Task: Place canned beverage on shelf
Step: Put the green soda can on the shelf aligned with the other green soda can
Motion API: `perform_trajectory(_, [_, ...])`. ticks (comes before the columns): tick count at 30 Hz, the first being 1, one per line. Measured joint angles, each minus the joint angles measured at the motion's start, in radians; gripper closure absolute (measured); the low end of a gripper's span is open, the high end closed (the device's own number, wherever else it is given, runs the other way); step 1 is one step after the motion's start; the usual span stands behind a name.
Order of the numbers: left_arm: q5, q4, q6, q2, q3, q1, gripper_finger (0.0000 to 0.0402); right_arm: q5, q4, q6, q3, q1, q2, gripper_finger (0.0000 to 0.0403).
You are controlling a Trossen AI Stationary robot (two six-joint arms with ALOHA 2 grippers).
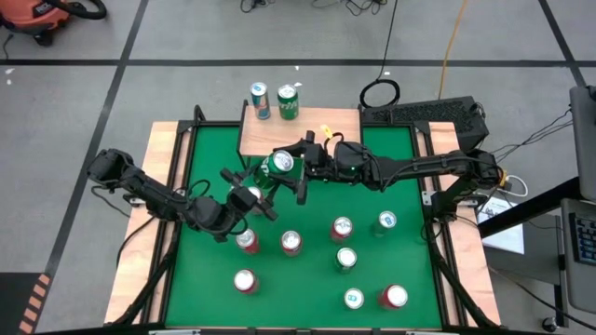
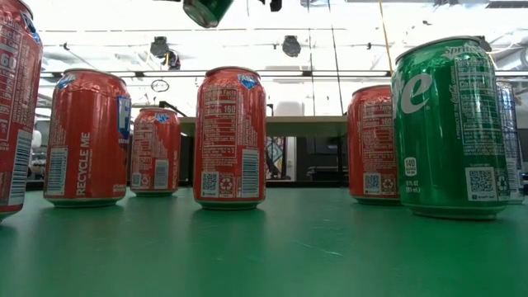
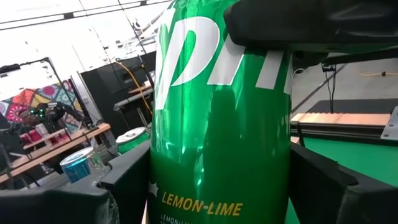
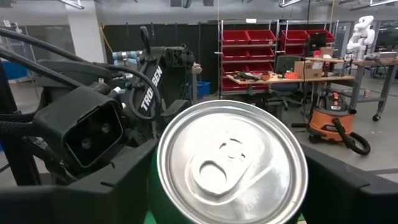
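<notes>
A green lemon-lime can [image 1: 280, 163] hangs tilted in the air just short of the shelf [image 1: 312, 138], a light wooden plank at the green table's far edge. My left gripper [image 1: 264, 182] comes at the can from the left and is shut on it. My right gripper [image 1: 296, 167] comes from the right and is shut on the same can. The low view shows only the can's lower end [image 2: 208, 10], high above the table. Two cans [image 1: 260, 100] [image 1: 288, 102] stand at the shelf's far edge. My left gripper pinches the can's green side wall [image 3: 217, 155] between its two fingers [image 3: 127, 180], which lie across the can's body. The can is lifted clear of the table and tilted. My right gripper has the can's top end between its two fingers [image 4: 106, 186], one on each side of the wall just below the silver lid [image 4: 230, 162]. The fingers come level from the table's right, and the lid faces back along them. One finger [image 3: 311, 25] lies across the can's upper part.
Several red and green cans stand on the green table [image 1: 209, 270] nearer the front, among them red ones [image 1: 291, 242] [image 1: 245, 280] and green ones [image 1: 345, 258] [image 1: 386, 221]. A small yellow tag is on my right gripper. The table has wooden side rails [image 1: 154, 186].
</notes>
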Motion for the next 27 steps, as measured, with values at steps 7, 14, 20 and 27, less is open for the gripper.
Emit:
perform_trajectory(7, [0.009, 0.005, 0.001, 0.0, 0.001, 0.003, 0.0034, 0.0, -0.015, -0.039, -0.001, -0.02, 0.002, 0.0108])
perform_trajectory(14, [-0.071, 0.004, -0.006, 0.0, 0.001, -0.006, 0.0008, -0.082, -0.032, -0.077, -0.001, -0.094, -0.004, 0.0108])
perform_trajectory(20, [-0.11, -0.011, 0.042, -0.039, 0.001, -0.032, 0.0008, -0.207, -0.198, -0.116, 0.028, -0.193, -0.029, 0.0104])
perform_trajectory(27, [-0.003, -0.192, 0.0, -0.163, 0.001, -0.061, 0.0008, -0.309, -0.44, -0.299, 0.159, -0.294, -0.023, 0.0103])
